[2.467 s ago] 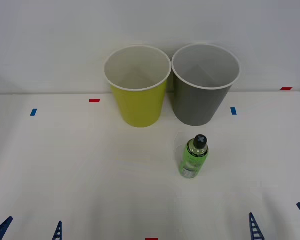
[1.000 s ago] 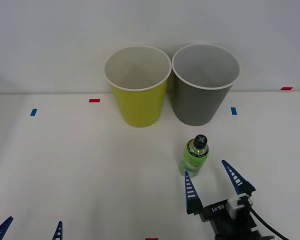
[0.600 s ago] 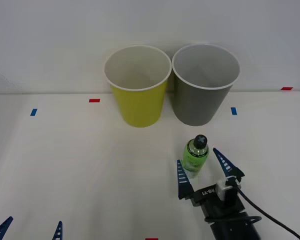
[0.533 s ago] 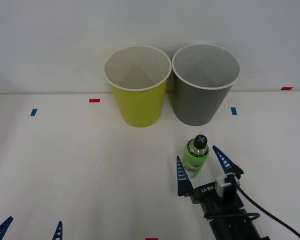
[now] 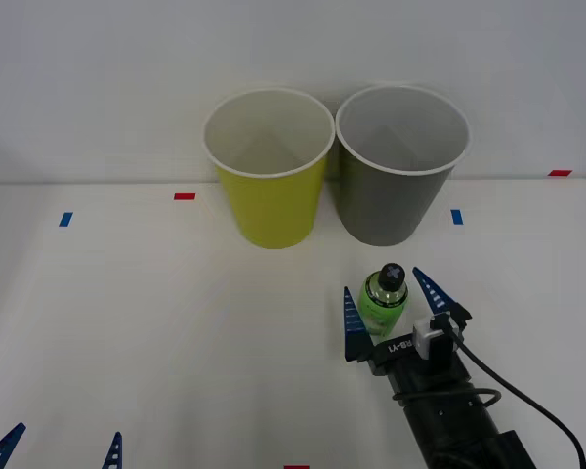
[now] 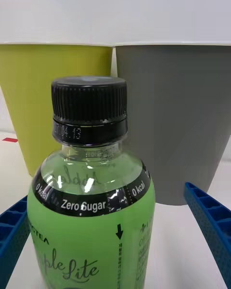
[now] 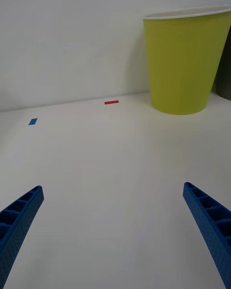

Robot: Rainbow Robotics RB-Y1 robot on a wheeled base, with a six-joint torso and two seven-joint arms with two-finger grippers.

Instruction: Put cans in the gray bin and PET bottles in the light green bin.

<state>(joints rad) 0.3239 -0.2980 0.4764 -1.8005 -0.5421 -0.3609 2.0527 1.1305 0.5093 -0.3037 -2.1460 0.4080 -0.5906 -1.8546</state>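
Front view: the right gripper point(image 5: 394, 307) has its jaws released, straddling the upright PET bottle point(image 5: 383, 298) on the counter point(image 5: 156, 313), at 6 o'clock from the gray bin point(image 5: 396, 166). The light green bin point(image 5: 270, 171) is at 11 o'clock. The left gripper point(image 5: 59, 447) waits spread at 8 o'clock.

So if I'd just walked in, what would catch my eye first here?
Probably the two bins standing side by side at the back of the white table: the lime bin on the left, the gray bin on the right. In front of the gray one stands a small green bottle, upright, with the right end effector open around it, one blue finger on each side. The left end effector waits open near the table's front edge.
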